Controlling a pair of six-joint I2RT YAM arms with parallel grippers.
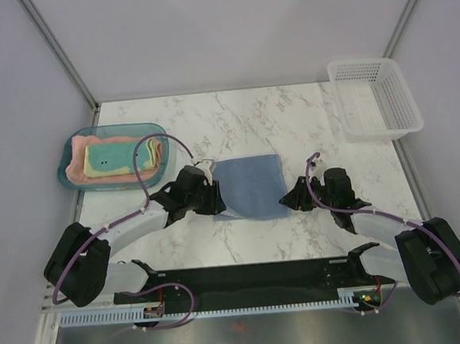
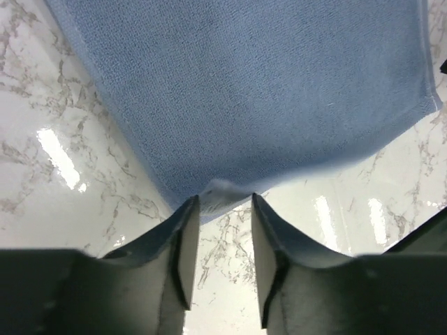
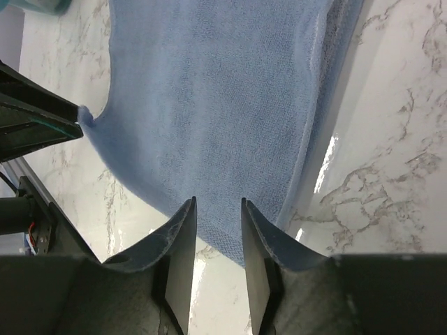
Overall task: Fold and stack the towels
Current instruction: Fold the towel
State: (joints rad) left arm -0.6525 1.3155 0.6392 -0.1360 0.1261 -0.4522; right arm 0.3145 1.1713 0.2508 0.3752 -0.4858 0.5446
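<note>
The light blue towel (image 1: 251, 185) lies in a folded rectangle on the marble table between the two arms. My left gripper (image 1: 219, 203) is at its near left corner. In the left wrist view the left gripper (image 2: 223, 199) stands open, with the towel (image 2: 265, 91) corner just at its fingertips. My right gripper (image 1: 287, 202) is at the near right corner. In the right wrist view the right gripper (image 3: 218, 202) is open, and the towel (image 3: 223, 105) edge lies loose between its fingers. The salmon-pink towel (image 1: 77, 170) and the yellow towel (image 1: 117, 157) sit folded and stacked at the far left.
The two stacked towels rest in a translucent teal tray (image 1: 61, 157) at the table's left edge. A white mesh basket (image 1: 371, 97) stands at the far right corner. Purple cables loop over both arms.
</note>
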